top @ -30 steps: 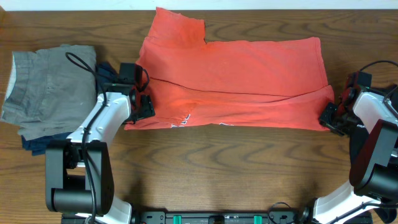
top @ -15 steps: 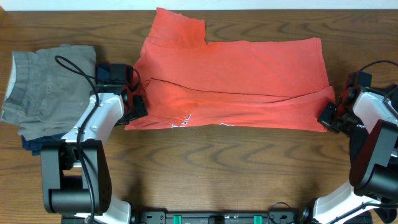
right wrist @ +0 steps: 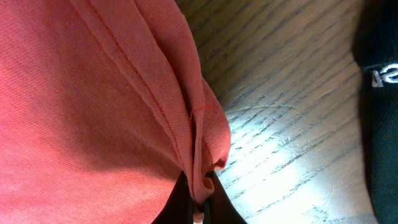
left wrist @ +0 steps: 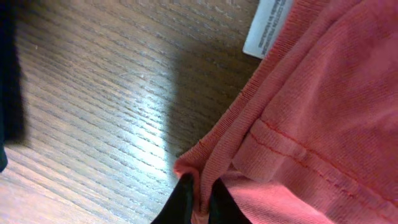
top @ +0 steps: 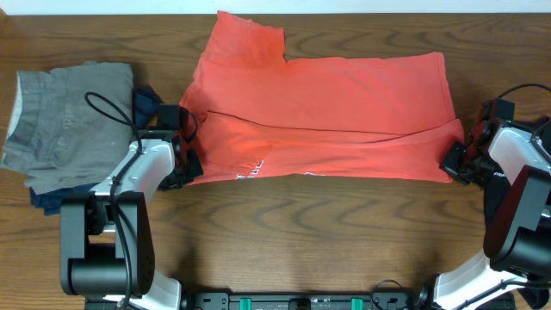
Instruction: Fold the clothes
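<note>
The clothes in play are a coral-red T-shirt spread across the middle of the table, with its front edge doubled over. My left gripper is at the shirt's front left corner. In the left wrist view the gripper is shut on the hem, with a white label further up. My right gripper is at the front right corner. The right wrist view shows that gripper shut on a bunched fold of red cloth.
A grey garment lies piled at the left on a dark blue one. Another dark piece shows beside the right arm. A black shape with a white mark sits at the right edge of the right wrist view. Bare wood runs along the front.
My left gripper has slid toward the front edge to the shirt's corner and closed on the hem. The right gripper stays at its corner, shut on the cloth.
</note>
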